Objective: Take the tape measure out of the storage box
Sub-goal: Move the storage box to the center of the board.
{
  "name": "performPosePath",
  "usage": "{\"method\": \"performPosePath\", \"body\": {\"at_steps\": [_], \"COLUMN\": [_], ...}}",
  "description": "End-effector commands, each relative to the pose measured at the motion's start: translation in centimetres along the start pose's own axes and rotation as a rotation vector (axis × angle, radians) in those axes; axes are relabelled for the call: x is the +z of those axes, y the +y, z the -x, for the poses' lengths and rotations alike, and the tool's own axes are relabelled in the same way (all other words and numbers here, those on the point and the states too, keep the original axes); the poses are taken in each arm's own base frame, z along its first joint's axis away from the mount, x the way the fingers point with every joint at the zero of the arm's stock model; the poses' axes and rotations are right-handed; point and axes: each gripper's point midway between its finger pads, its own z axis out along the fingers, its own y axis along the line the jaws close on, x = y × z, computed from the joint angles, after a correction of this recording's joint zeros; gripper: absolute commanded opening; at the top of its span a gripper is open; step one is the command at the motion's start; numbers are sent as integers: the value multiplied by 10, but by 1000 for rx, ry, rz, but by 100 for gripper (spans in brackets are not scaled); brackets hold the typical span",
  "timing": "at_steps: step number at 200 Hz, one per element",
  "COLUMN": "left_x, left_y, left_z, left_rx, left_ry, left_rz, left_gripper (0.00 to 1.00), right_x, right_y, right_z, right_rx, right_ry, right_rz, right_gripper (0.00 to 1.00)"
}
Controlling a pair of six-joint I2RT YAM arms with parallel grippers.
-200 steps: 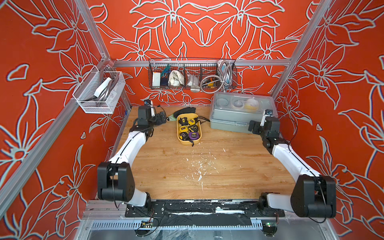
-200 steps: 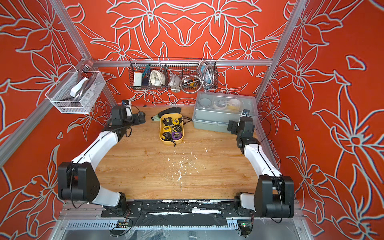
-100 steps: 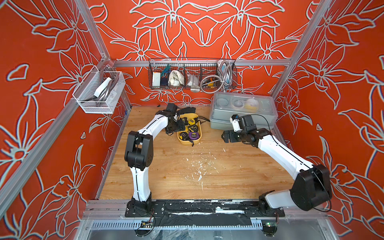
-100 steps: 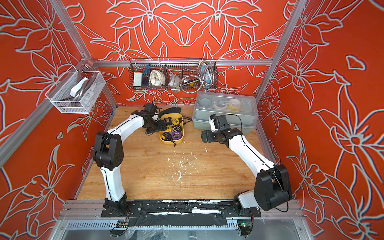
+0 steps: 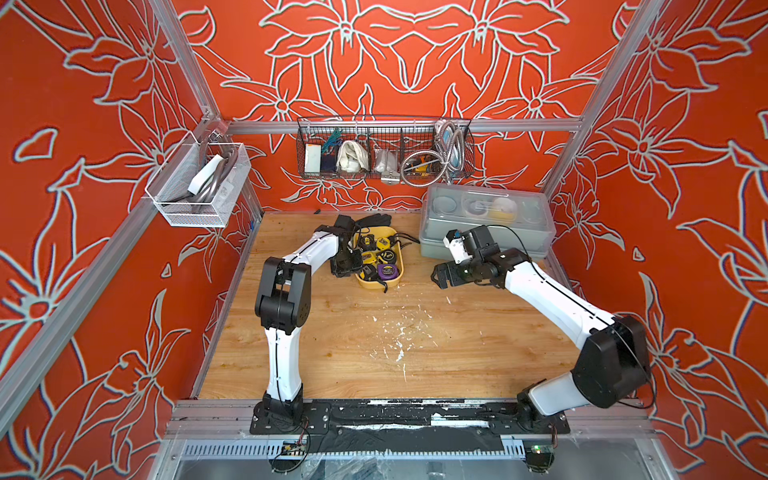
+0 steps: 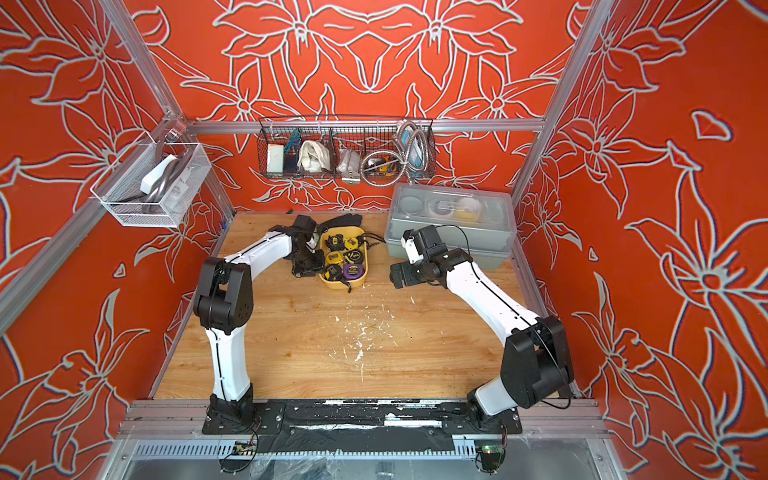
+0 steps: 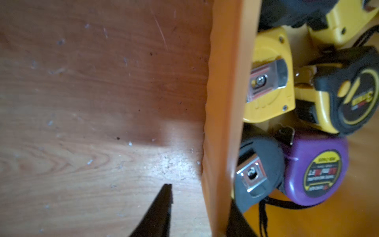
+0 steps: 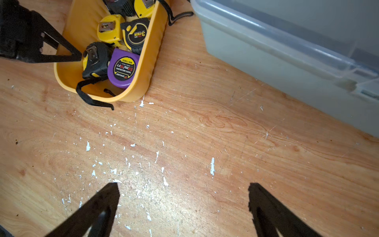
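Pinching the long wall of the storage box (image 7: 223, 102) with the left gripper (image 7: 200, 195), one finger outside over bare wood, the other inside just beside a black tape measure (image 7: 258, 160). Hovering the right gripper (image 8: 183, 186) spread wide and empty over the tabletop (image 8: 205, 133), between the box and the grey case (image 8: 287, 61). Reads as the bracing step: box steadied near the tabletop's far edge, a little left of middle, every tape measure inside, purple tape measure (image 7: 315, 174) at its near end. Calls next, probably, for bringing the right gripper over the box, straddling one tape measure, closing, then lifting straight up clear of the rim and the trailing black strap (image 8: 92, 102).
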Motion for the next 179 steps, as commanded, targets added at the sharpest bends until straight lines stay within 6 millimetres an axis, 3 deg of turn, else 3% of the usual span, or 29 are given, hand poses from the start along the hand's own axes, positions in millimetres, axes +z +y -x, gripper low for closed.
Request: {"method": "performPosePath", "body": {"at_steps": [1, 43, 91, 110, 122, 145, 158, 179], "left_x": [2, -9, -28, -33, -36, -42, -51, -76], "left_y": [7, 16, 30, 30, 31, 36, 33, 30], "left_z": [-21, -54, -102, -118, -125, -127, -122, -108], "left_rx": [11, 38, 54, 68, 60, 60, 69, 75], "left_ry": [58, 93, 139, 162, 164, 135, 99, 10], "left_rz": [19, 38, 56, 56, 57, 65, 59, 59], "left_gripper": [23, 12, 9, 13, 19, 41, 62, 79], "right_x": [-6, -11, 0, 8, 15, 29, 36, 48], "right_y": [12, 37, 76, 93, 105, 121, 129, 142], "right_z": [6, 11, 9, 8, 9, 16, 22, 31], "right_rx": [-57, -151, -296, -350, -388, -466, -499, -544], "right_ry": [7, 6, 32, 50, 60, 72, 74, 73], "right_rz": [23, 68, 129, 165, 185, 192, 206, 222], "right_gripper": [100, 100, 99, 99, 99, 98, 99, 98]}}
